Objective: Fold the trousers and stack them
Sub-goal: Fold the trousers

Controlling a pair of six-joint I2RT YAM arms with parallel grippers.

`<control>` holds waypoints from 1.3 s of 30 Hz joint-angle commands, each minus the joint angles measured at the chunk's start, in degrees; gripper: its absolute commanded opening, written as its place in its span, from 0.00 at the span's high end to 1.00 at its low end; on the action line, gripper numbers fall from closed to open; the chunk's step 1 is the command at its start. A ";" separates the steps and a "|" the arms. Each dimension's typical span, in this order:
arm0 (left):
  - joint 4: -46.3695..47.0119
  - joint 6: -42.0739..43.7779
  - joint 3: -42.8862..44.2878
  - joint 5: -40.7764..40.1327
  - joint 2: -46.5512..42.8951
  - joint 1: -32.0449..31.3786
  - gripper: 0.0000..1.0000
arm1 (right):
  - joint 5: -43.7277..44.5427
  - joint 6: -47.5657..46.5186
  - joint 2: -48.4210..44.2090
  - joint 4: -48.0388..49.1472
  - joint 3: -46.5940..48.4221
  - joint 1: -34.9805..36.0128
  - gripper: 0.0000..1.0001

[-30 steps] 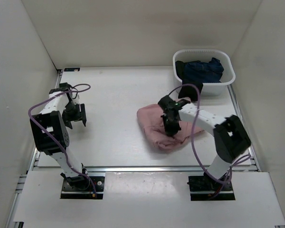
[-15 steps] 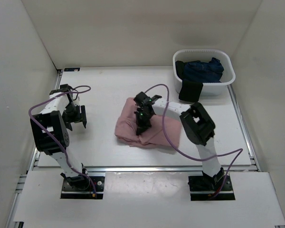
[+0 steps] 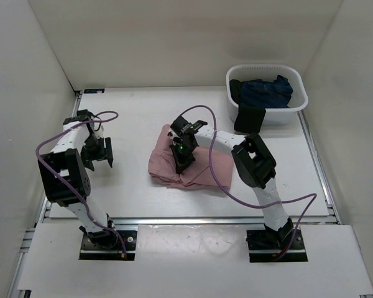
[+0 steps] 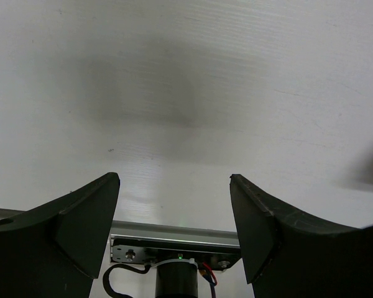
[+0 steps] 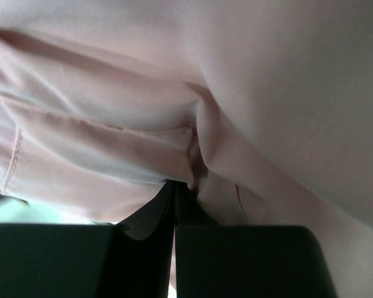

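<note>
Trousers (image 3: 160, 162), dusty pink, bunched in a loose fold at mid-bench, right tool (image 3: 181, 162) on top.

Location: centre of bench (image 3: 130, 118), well apart from white basket (image 3: 298, 105) at far right, which holds dark blue garment (image 3: 264, 92) with black cloth (image 3: 248, 118) draped over its front wall. Long axis of bundle runs left to right, slightly tilted. Right arm reaches across and down onto bundle's middle; wrist view shows its fingers pressed together with a pucker of thin fabric caught at the tips. Left tool (image 3: 98, 155) hangs over bare bench with fingers wide apart, holding nothing; bundle lies to its right, near but not touching. Right arm clearly nearer, so any further folding judged to fall to it, with left edge of bundle open to left tool.
</note>
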 commanded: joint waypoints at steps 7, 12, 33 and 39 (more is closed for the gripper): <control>-0.05 -0.01 0.74 1.48 -1.30 0.18 0.17 | -0.09 -12.37 -4.29 -11.06 -1.25 3.84 1.00; -0.05 -0.01 0.13 1.48 -1.82 0.18 0.17 | 1.24 -12.90 -7.45 -13.17 -0.72 3.84 0.89; -0.05 -0.01 0.22 -0.01 -4.02 1.76 0.10 | 20.30 4.86 -50.33 -25.21 -17.76 -40.50 0.01; 0.48 -0.01 1.70 -0.54 -4.80 1.76 0.09 | 29.17 2.74 -54.21 -29.43 -13.31 -49.25 0.01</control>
